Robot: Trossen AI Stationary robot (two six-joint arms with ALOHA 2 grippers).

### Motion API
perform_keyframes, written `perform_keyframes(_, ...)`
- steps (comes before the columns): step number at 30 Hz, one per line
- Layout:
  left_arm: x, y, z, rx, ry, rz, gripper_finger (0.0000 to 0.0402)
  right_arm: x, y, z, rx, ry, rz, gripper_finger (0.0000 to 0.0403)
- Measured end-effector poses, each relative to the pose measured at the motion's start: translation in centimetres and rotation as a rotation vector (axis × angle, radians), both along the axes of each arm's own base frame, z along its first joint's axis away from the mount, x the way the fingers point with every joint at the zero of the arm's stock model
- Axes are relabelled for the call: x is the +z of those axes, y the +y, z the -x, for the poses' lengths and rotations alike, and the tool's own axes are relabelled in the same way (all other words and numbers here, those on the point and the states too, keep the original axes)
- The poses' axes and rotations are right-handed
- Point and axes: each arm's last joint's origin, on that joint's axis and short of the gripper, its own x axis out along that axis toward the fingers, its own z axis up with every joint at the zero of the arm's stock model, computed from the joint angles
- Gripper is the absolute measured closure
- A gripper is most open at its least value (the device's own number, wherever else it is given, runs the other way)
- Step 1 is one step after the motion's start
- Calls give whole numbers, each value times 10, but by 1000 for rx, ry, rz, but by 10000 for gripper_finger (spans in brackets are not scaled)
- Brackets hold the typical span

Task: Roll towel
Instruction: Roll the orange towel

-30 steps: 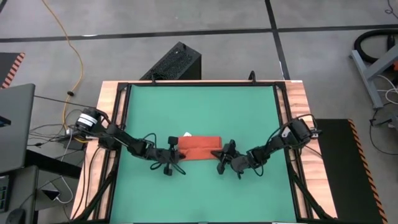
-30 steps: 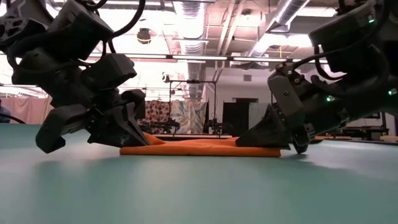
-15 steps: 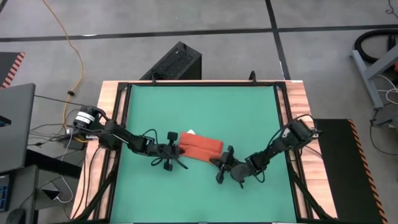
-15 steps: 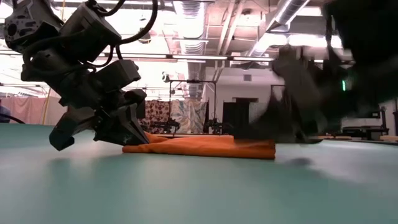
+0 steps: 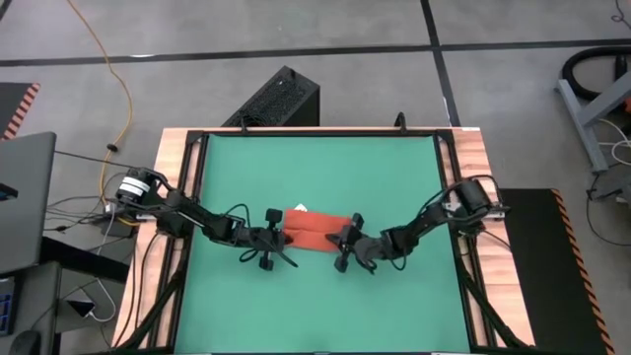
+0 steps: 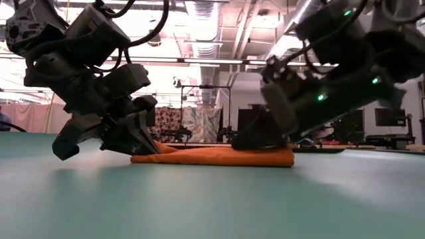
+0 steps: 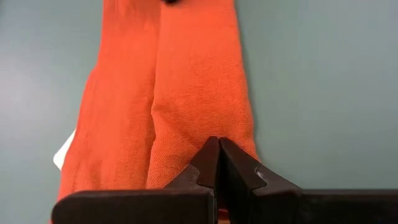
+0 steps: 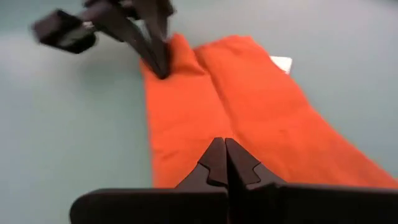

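Note:
The orange-red towel (image 5: 317, 230) lies folded into a narrow strip on the green mat, a little tilted, with its white tag (image 5: 299, 209) at the far edge. My left gripper (image 5: 282, 237) is at the strip's left end, fingers shut, tips on the cloth (image 7: 193, 74). My right gripper (image 5: 344, 243) is at the strip's right end, fingers shut, tips over the cloth (image 8: 249, 112). No cloth shows between either pair of fingers. In the low view the towel (image 6: 212, 157) lies flat between both grippers.
The green mat (image 5: 315, 168) has open room behind and in front of the towel. A black frame and wooden edges (image 5: 478, 168) border the table. A black box (image 5: 279, 99) stands on the floor behind it, and a laptop (image 5: 20, 197) sits to the left.
My right gripper shifted a little and rose, staying at the towel's right end. The towel went from straight to slightly tilted. My left gripper shifted a little back.

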Motion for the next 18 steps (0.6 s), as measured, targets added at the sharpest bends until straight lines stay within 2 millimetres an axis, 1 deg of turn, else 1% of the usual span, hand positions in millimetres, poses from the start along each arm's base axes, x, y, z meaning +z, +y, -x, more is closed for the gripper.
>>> perform_keyframes(4, 0, 0, 0, 2, 0, 5, 401, -21, -9, -3, -41, 36, -38, 398)
perform_keyframes(7, 1, -1, 0, 6, -4, 8, 401, -36, -16, -5, -60, 55, -120, 398)
perform_keyframes(9, 4, -2, 2, 36, -12, 22, 401, -47, -17, -4, -70, 68, -158, 398)
perform_keyframes(12, 12, -1, 6, 90, -23, 55, 401, -55, -13, -2, -82, 78, -150, 398)
perform_keyframes(15, 20, -1, 12, 101, 4, 59, 397, -57, -9, -1, -73, 77, -148, 398)
perform_keyframes(18, 27, 1, 19, 130, 38, 60, 382, -56, -8, -1, -70, 74, -152, 398)
